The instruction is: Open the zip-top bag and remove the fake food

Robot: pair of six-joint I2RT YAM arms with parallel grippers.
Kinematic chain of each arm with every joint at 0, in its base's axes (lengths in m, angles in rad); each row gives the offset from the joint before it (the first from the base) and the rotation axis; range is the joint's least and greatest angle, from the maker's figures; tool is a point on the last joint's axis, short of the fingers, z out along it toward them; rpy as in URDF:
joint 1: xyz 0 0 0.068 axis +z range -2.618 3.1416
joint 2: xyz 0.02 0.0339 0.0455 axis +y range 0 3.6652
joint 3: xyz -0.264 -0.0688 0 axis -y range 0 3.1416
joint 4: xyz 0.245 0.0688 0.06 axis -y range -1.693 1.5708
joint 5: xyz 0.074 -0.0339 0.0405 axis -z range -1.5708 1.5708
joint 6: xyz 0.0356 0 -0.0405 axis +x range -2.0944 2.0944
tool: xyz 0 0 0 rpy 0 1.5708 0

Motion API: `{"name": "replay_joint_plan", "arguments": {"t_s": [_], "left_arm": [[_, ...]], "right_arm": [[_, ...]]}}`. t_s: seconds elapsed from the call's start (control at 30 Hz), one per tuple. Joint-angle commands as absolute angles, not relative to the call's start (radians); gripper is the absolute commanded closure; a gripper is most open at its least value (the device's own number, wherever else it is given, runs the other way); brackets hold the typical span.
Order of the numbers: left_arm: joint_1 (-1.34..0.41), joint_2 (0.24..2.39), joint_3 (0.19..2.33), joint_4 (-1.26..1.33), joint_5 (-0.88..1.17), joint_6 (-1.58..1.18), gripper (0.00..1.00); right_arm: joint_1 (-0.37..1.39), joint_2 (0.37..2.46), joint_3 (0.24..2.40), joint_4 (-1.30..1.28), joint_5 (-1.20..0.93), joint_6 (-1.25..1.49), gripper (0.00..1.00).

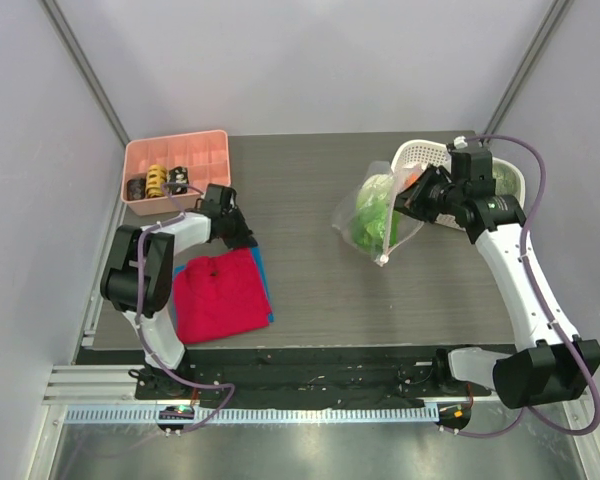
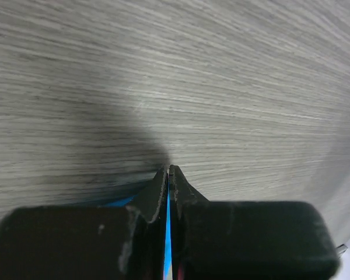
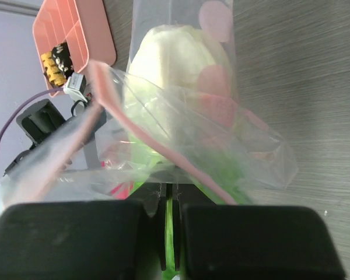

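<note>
The top view looks down from above and behind the arms over the whole surface (image 1: 320,290). The left wrist view skims it closely; the right, close against the zip-top bag (image 3: 181,87), faces left, sharing the pink tray (image 3: 96,35) (back-left corner) with the top.

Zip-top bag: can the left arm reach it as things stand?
Probably, at a stretch: only bare table lies between the shut left gripper and the zip-top bag the right gripper holds.

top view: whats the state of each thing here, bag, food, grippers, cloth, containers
zip-top bag: pinched, bulging, seal unclear
fake food: inside the bag
right gripper: shut on the zip-top bag
left gripper: shut, nothing held
red cloth: folded flat
pink tray: upright, partly filled
white basket: upright
</note>
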State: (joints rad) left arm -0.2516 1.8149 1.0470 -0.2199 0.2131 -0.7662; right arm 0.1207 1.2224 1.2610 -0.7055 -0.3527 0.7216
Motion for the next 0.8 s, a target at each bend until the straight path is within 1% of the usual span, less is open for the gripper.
{"name": "replay_joint_plan", "arguments": {"t_s": [0.0, 0.03, 0.07, 0.1, 0.17, 0.2, 0.23, 0.27, 0.3, 0.37, 0.4, 0.47, 0.5, 0.53, 0.6, 0.63, 0.67, 0.77], "left_arm": [[-0.245, 1.786, 1.054, -0.180, 0.297, -0.710, 1.00], [-0.248, 1.781, 1.052, -0.123, 0.380, -0.697, 0.97], [-0.252, 1.775, 1.049, -0.054, 0.544, -0.699, 0.92], [-0.258, 1.767, 1.055, 0.028, 0.611, -0.703, 0.82], [-0.294, 1.711, 1.069, 0.060, 0.695, -0.669, 0.71], [-0.307, 1.688, 1.072, 0.063, 0.695, -0.648, 0.59], [-0.319, 1.662, 1.071, 0.069, 0.704, -0.625, 0.54], [-0.327, 1.640, 1.075, 0.083, 0.757, -0.609, 0.37], [-0.325, 1.640, 1.080, 0.133, 0.802, -0.614, 0.23], [-0.321, 1.689, 1.121, 0.152, 0.891, -0.615, 0.22], [-0.316, 1.715, 1.138, 0.159, 1.001, -0.624, 0.20], [-0.307, 1.764, 1.166, 0.210, 1.067, -0.656, 0.20], [-0.299, 1.802, 1.160, 0.289, 1.131, -0.752, 0.11], [-0.293, 1.818, 1.154, 0.396, 1.147, -0.787, 0.08], [-0.288, 1.845, 1.117, 0.580, 1.176, -0.892, 0.07], [-0.291, 1.858, 1.114, 0.650, 1.186, -0.988, 0.07], [-0.296, 1.873, 1.114, 0.778, 1.198, -1.035, 0.07], [-0.322, 1.953, 1.132, 0.961, 1.244, -1.189, 0.10]], "right_arm": [[0.118, 1.226, 1.299, -0.753, -0.369, 0.637, 0.99], [0.117, 1.236, 1.293, -0.744, -0.402, 0.635, 0.99], [0.118, 1.241, 1.290, -0.733, -0.447, 0.644, 0.99], [0.117, 1.243, 1.286, -0.714, -0.460, 0.641, 0.99], [0.118, 1.249, 1.279, -0.692, -0.482, 0.615, 0.99], [0.118, 1.250, 1.273, -0.654, -0.524, 0.601, 0.99], [0.117, 1.267, 1.266, -0.641, -0.560, 0.589, 0.99], [0.118, 1.276, 1.266, -0.634, -0.595, 0.566, 0.99], [0.118, 1.285, 1.262, -0.614, -0.671, 0.560, 0.99], [0.120, 1.293, 1.250, -0.576, -0.738, 0.545, 0.99], [0.121, 1.295, 1.238, -0.563, -0.788, 0.538, 0.99], [0.127, 1.304, 1.224, -0.539, -0.834, 0.540, 0.99], [0.132, 1.311, 1.217, -0.523, -0.859, 0.549, 0.99], [0.136, 1.316, 1.210, -0.511, -0.900, 0.555, 0.99], [0.144, 1.330, 1.203, -0.494, -0.919, 0.557, 0.99], [0.149, 1.335, 1.198, -0.489, -0.948, 0.569, 0.99], [0.153, 1.341, 1.195, -0.465, -0.959, 0.578, 0.99], [0.166, 1.350, 1.180, -0.399, -1.006, 0.620, 0.99]]}}
